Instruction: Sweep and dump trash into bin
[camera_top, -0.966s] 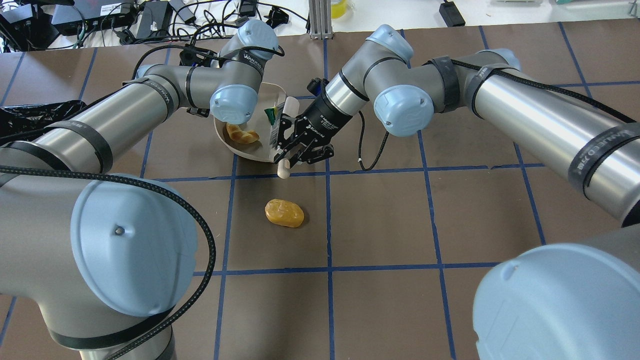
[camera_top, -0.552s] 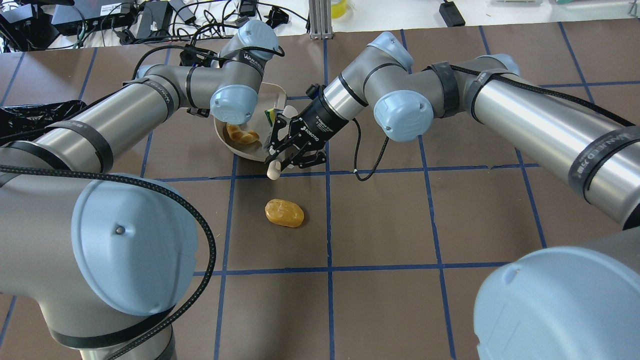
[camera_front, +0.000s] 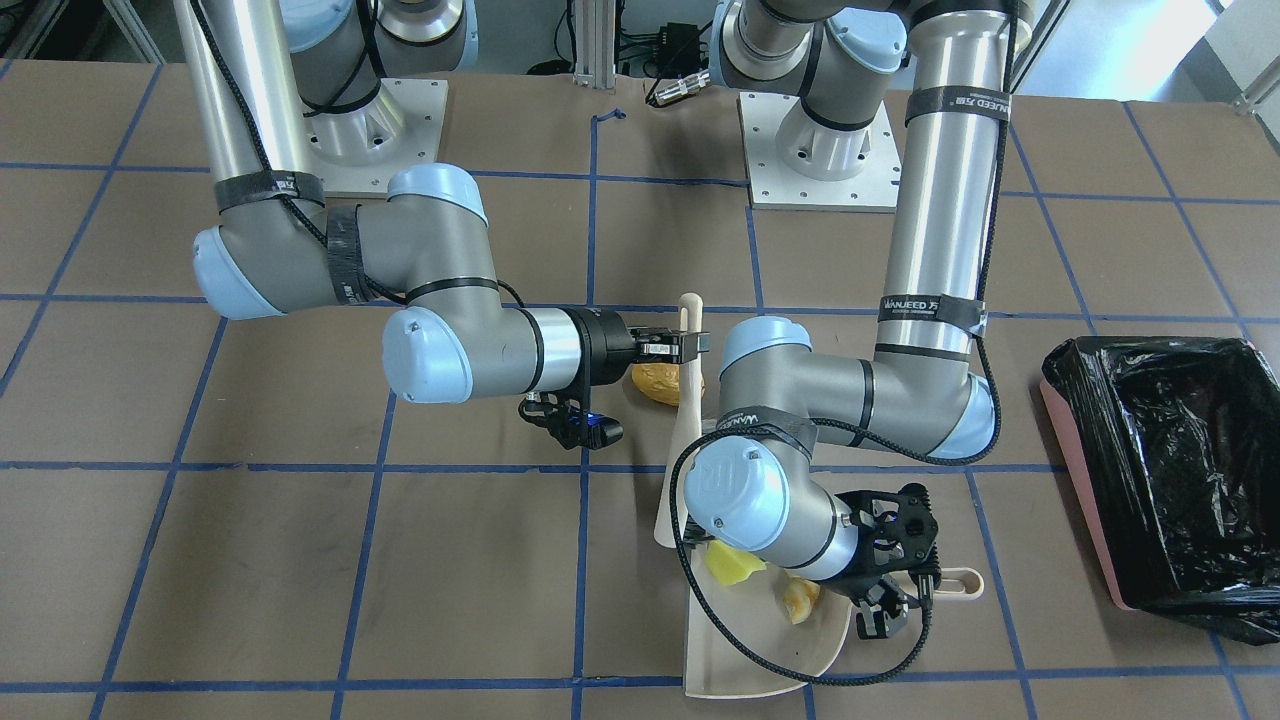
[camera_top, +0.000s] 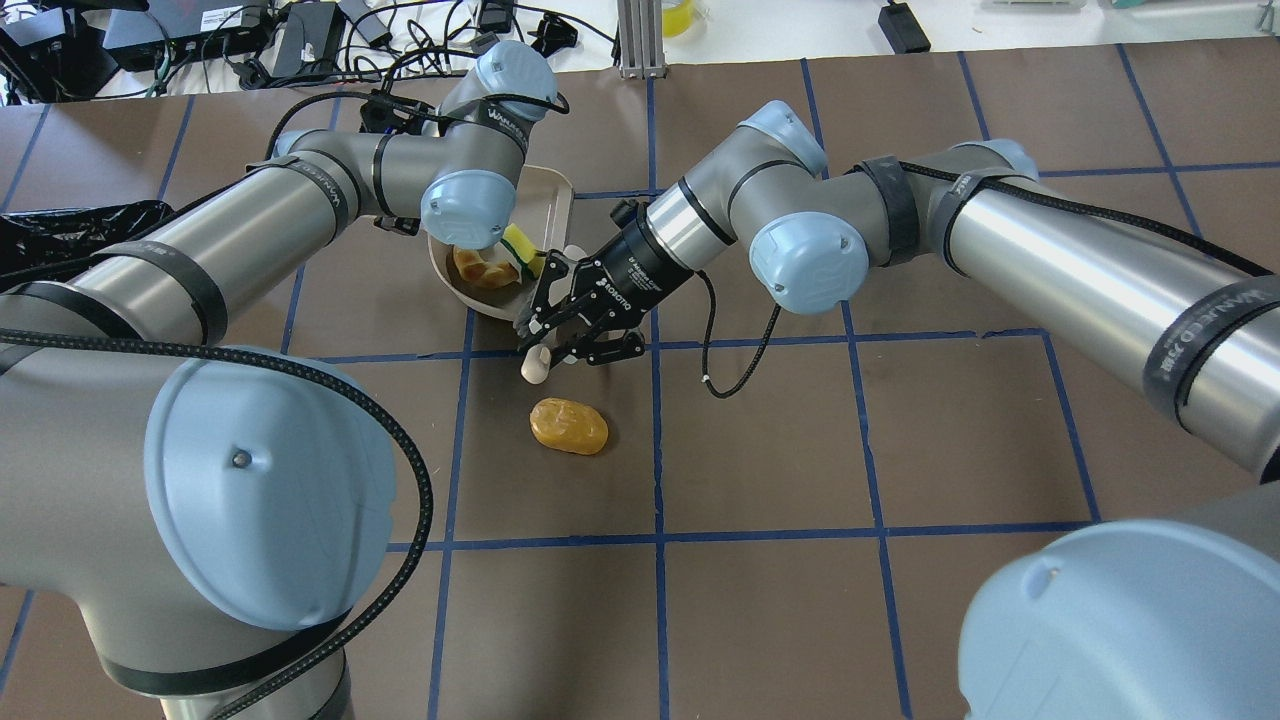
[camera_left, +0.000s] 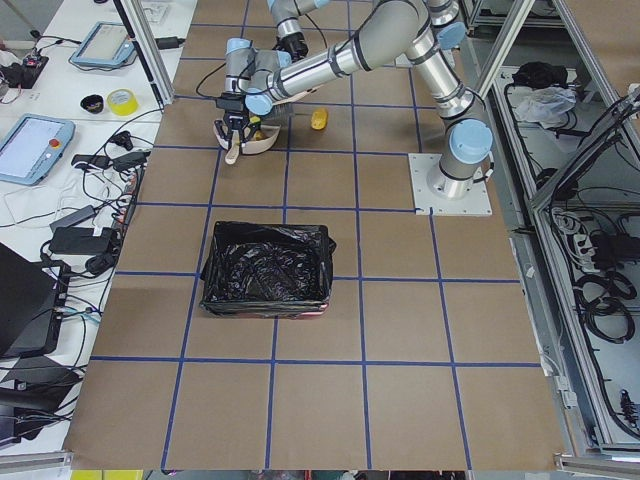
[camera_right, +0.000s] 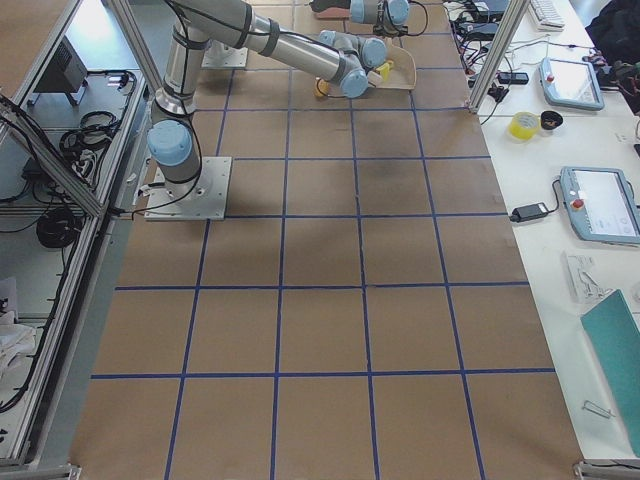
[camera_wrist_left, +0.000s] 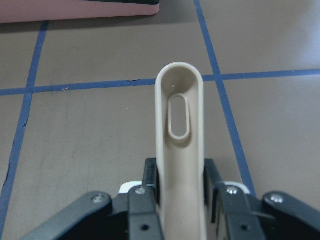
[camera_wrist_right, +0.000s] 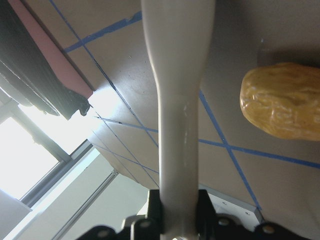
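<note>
The golden-brown potato lump (camera_top: 568, 426) lies on the table, just in front of my right gripper (camera_top: 560, 335). It also shows in the right wrist view (camera_wrist_right: 282, 105). The right gripper is shut on the cream brush handle (camera_wrist_right: 180, 100), and the brush (camera_front: 685, 430) leans at the mouth of the beige dustpan (camera_front: 760, 650). The peel piece (camera_top: 483, 268) and the yellow sponge (camera_top: 520, 250) lie inside the dustpan. My left gripper (camera_front: 895, 595) is shut on the dustpan handle (camera_wrist_left: 180, 125). The black-lined pink bin (camera_front: 1180, 470) stands apart on my left.
Cables and electronics lie beyond the table's far edge (camera_top: 300, 40). The two arm bases (camera_front: 815, 150) stand on plates at the robot's side. Brown paper with blue tape lines (camera_top: 660, 540) covers the table.
My right gripper has moved toward the robot and to the left with the brush. The sponge has gone deeper into the dustpan, beside the peel. The left arm and the potato have not moved.
</note>
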